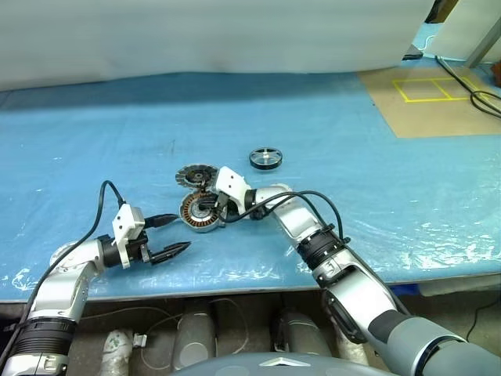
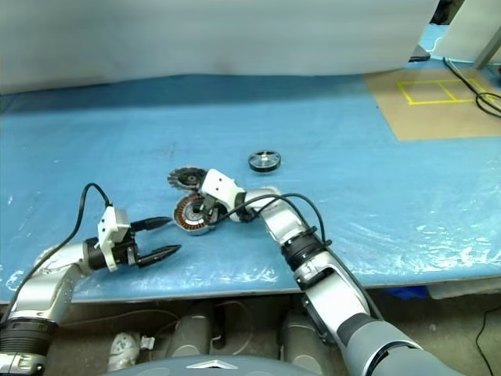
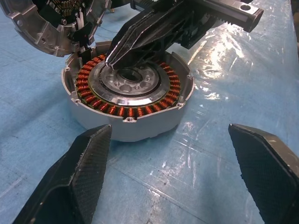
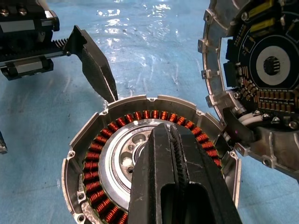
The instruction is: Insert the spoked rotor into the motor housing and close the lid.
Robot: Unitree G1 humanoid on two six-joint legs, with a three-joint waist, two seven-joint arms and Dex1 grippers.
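The motor housing [image 1: 200, 213] lies open on the blue sheet, its copper windings [image 3: 135, 111] ringing a pale centre. My right gripper [image 1: 206, 208] is shut, and its tips rest over that centre [image 4: 122, 161] with nothing held. Just behind the housing, against its rim, lies the lid [image 1: 195, 175] with its inner face showing [image 4: 264, 70]. Farther back and to the right, the dark spoked rotor [image 1: 266, 158] sits alone on the sheet. My left gripper [image 1: 170, 236] stands open just left of the housing, its fingers [image 3: 79, 172] empty.
Blue plastic sheeting [image 1: 352, 196] covers the table. A brown board with yellow tape squares [image 1: 427, 90] and black cables [image 1: 477, 94] lies at the far right. A white sheet [image 1: 196, 35] hangs along the back. The table's front edge [image 1: 235, 280] runs close to both arms.
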